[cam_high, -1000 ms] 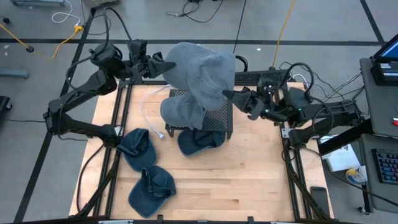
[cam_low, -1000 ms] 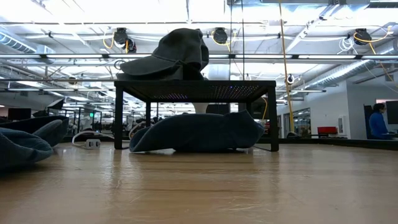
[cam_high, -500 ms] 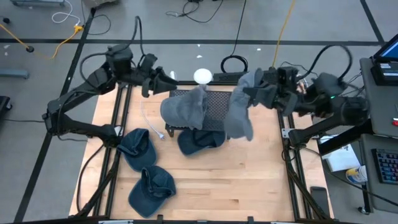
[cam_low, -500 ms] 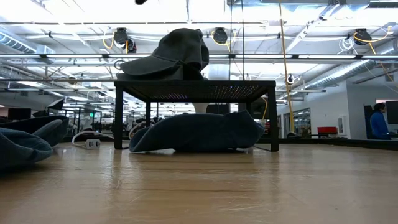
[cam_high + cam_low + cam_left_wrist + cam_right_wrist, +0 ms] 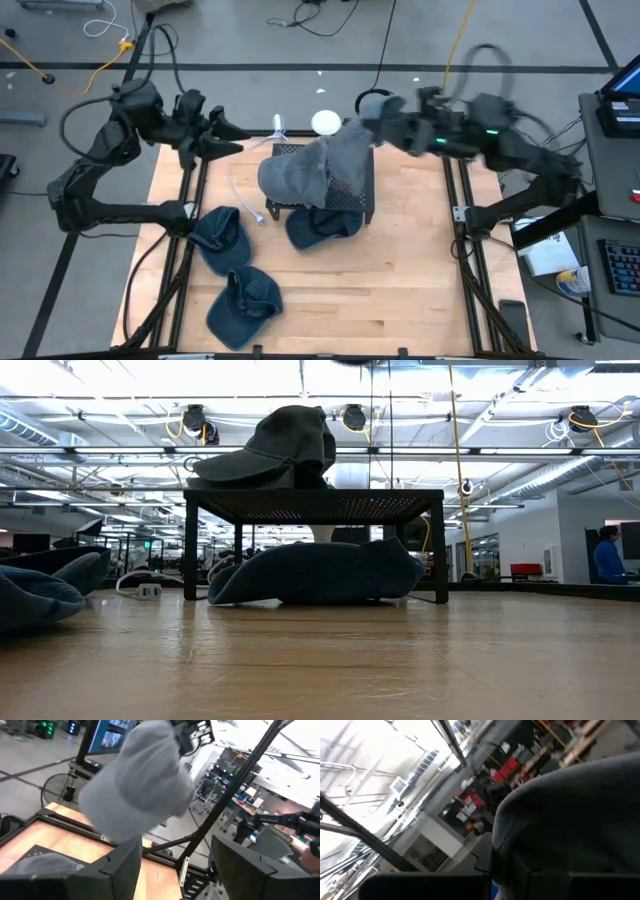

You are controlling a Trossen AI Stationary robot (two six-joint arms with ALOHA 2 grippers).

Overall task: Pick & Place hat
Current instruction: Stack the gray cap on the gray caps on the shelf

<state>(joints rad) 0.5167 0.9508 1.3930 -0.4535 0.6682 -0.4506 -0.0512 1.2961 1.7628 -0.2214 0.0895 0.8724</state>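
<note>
The left pincer [image 5: 225, 140] hangs off the counter's [image 5: 400, 290] far-left edge with its fingers spread wide and nothing between them; in its own wrist view the two dark fingers [image 5: 120, 865] stand well apart and bare. Ahead of it, toward the counter's middle, a black mesh stand [image 5: 352, 190] carries a grey hat [image 5: 292, 178] slumped over its top, and a blue hat [image 5: 318, 228] lies under the stand. Two more blue hats [image 5: 222, 240] lie on the wood nearer the front edge, below and in front of the left pincer.

The right pincer [image 5: 385, 118] is clamped on the carried grey hat [image 5: 345, 150], which hangs loose beneath it over the stand's far right corner, just beside the hat already resting there.

The hat looks light and limp: the cloth sags and folds under its own weight, so it should swing as the arm moves and settle in a heap. The brim is likely the stiffest part and the surest hold; a pinch of crown fabric would probably hold, but the cloth may bunch or slip.
</note>
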